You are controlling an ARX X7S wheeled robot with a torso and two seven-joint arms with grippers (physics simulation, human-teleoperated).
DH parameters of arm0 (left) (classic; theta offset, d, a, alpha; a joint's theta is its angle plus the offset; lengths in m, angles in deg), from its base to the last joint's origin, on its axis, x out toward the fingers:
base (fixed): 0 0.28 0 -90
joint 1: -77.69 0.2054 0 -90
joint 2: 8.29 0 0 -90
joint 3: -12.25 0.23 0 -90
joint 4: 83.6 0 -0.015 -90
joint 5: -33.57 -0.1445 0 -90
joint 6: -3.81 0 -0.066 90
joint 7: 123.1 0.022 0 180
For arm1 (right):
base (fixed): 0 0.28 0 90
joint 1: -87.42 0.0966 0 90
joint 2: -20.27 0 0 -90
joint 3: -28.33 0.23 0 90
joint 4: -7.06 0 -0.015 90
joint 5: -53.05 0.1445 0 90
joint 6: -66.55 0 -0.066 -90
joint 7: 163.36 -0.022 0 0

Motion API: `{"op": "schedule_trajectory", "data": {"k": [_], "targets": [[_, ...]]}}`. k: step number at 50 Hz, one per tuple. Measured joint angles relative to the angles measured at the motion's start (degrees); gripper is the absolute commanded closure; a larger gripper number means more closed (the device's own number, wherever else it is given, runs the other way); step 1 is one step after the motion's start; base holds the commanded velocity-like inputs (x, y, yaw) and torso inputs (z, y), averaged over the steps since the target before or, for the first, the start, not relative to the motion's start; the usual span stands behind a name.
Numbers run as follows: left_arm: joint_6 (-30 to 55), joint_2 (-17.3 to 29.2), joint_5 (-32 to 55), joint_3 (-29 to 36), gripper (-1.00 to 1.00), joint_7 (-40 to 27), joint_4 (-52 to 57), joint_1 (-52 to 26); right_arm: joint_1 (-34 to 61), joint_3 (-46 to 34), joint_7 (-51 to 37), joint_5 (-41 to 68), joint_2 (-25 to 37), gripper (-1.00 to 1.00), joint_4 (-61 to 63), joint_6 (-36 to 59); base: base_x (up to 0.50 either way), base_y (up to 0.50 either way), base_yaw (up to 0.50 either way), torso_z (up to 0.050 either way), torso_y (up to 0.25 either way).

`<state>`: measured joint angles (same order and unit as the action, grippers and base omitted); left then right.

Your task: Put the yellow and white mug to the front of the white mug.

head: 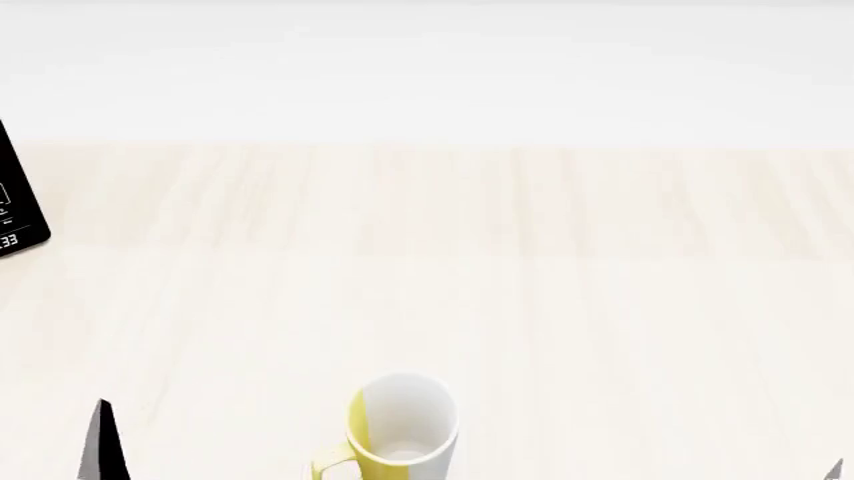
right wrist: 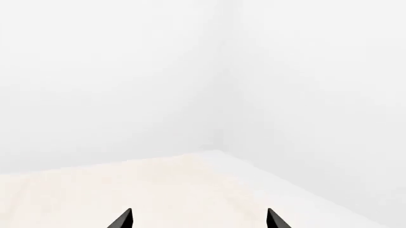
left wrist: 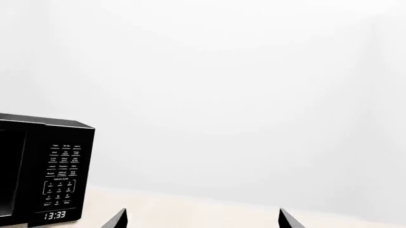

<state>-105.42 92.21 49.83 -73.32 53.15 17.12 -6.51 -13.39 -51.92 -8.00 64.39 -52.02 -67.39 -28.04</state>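
The yellow and white mug (head: 398, 428) stands upright at the near edge of the head view, its yellow handle toward the near left. The white mug is out of view. My left gripper (left wrist: 201, 219) is open and empty, its fingertips wide apart over the pale table; one fingertip (head: 102, 440) shows in the head view, left of the mug and apart from it. My right gripper (right wrist: 199, 219) is open and empty, its fingertips wide apart; only a sliver of it shows in the head view's near right corner.
A black microwave (left wrist: 41, 171) stands at the table's far left, also at the head view's left edge (head: 16, 215). The pale wooden table (head: 534, 270) runs to a white wall. The right wrist view shows the table's corner edge (right wrist: 254, 166).
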Motion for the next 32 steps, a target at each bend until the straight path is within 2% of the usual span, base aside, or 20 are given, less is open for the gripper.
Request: {"op": "schedule_trajectory", "data": {"k": [13, 32], "targets": [[-1.98, -1.84, -6.94, -1.20, -1.00, -6.85, 6.55, 5.55, -4.40, 3.15, -5.49, -4.48, -1.91, -1.00, 5.64, -4.76, 0.00, 0.00, 0.00, 0.000, 0.000], [-13.74, -4.21, -17.29, -2.73, -1.00, -14.43, 10.55, 10.93, -6.65, 3.23, -5.28, -3.20, -1.55, -1.00, 7.84, -7.15, 0.00, 0.00, 0.00, 0.000, 0.000]]}}
